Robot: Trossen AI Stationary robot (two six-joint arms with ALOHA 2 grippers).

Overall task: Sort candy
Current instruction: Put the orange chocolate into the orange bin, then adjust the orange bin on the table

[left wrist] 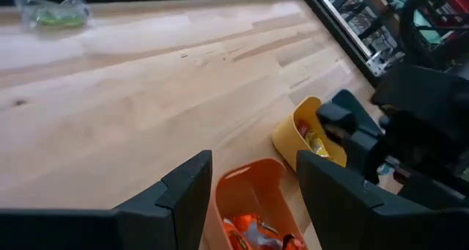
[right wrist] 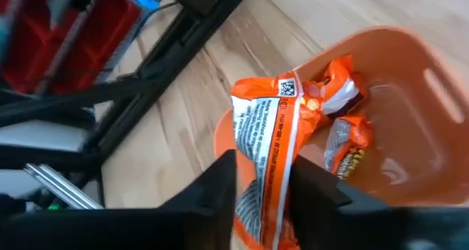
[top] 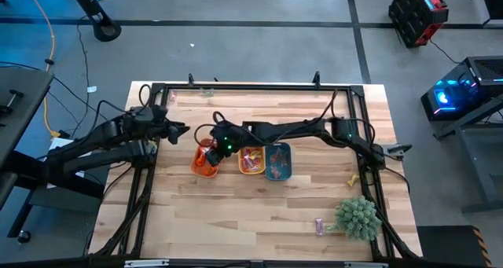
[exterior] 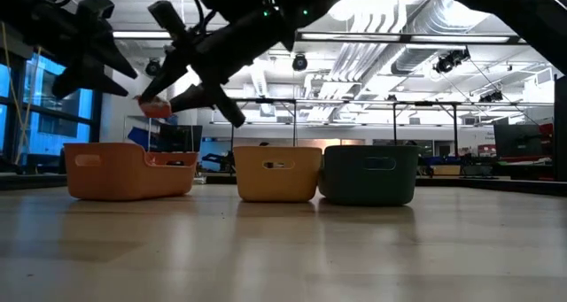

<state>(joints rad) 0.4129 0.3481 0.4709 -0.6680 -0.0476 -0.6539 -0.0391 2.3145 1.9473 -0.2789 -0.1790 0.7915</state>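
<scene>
The right gripper (right wrist: 265, 188) hangs above the orange oblong plastic tray (top: 206, 159), its jaws closed on an orange-wrapped candy (right wrist: 267, 133) that dangles just over the tray's open top. In the low view the same gripper (exterior: 164, 103) is held clear of the tray's rim (exterior: 130, 147) with the small orange sweet (exterior: 156, 109) pinched at its tip. More orange-wrapped candies (right wrist: 346, 144) already lie inside that tray, on its floor against one wall.

Three trays stand in a row near the middle of the light wooden tabletop (top: 267, 217): the orange one, then a yellow oblong tray (top: 251, 160) just beside it, then a teal oblong tray (top: 278, 161) touching the yellow one. The yellow tray holds a few wrapped sweets (left wrist: 315, 142), yellow and red.

The left gripper (top: 178, 131) waits off towards the left edge of the tabletop, close to the orange tray but not over it, with its jaws partly open and holding nothing.

Well apart from the trays, near the front right corner, a spiky green plant ball (top: 358, 218) sits on the wood, with one pink-purple wrapped candy (top: 320, 226) just beside it and a small yellow wrapped candy (top: 353, 178) lying further back along the right side.
</scene>
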